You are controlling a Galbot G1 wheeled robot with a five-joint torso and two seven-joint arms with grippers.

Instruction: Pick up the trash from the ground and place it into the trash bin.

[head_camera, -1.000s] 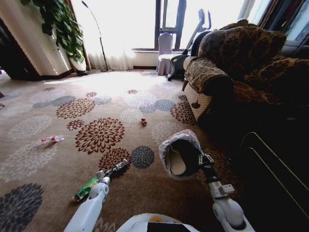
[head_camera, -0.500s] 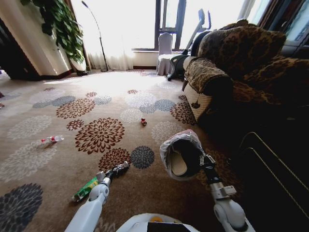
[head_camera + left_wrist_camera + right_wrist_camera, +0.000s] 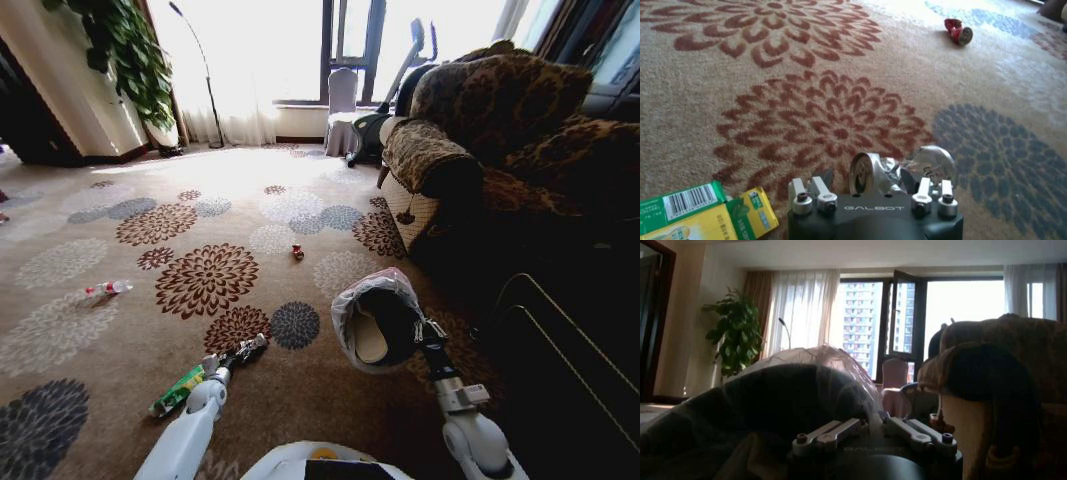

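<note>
My left gripper [image 3: 250, 349] hangs low over the patterned carpet [image 3: 120, 330], just short of a dark blue flower medallion [image 3: 295, 325]. Its fingers are open around a crushed silvery can, which the left wrist view shows between the fingers [image 3: 867, 172].

My right gripper [image 3: 420, 330] holds the small round black bin with a translucent whitish-pink bag liner [image 3: 378, 318] by its rim, tilted so its mouth faces me, beside the medallion on the armchair side. The fingers [image 3: 833, 432] bear on the rim, clamped on it.

Progress, judged from the present layout:
- Done: a white slipper [image 3: 368, 338] lies inside the bin.
- About to be gripped: the crushed can, not yet over the bin mouth.
- Left: a long green and yellow wrapper [image 3: 178, 391] beside my left forearm, on the side away from the medallion; a clear bottle with a red label [image 3: 105, 291] well apart from the medallion, toward the potted plant [image 3: 125, 55]; a small red piece [image 3: 297, 251] beyond the medallion, toward the window.

View differences: the left wrist view resolves the can, the barcode on the wrapper [image 3: 700, 212] and the red piece [image 3: 957, 31]. The head view gives the bottle and the slipper. The right wrist view gives the liner [image 3: 820, 362] against the window and the brown patterned armchair [image 3: 1000, 365].
</note>
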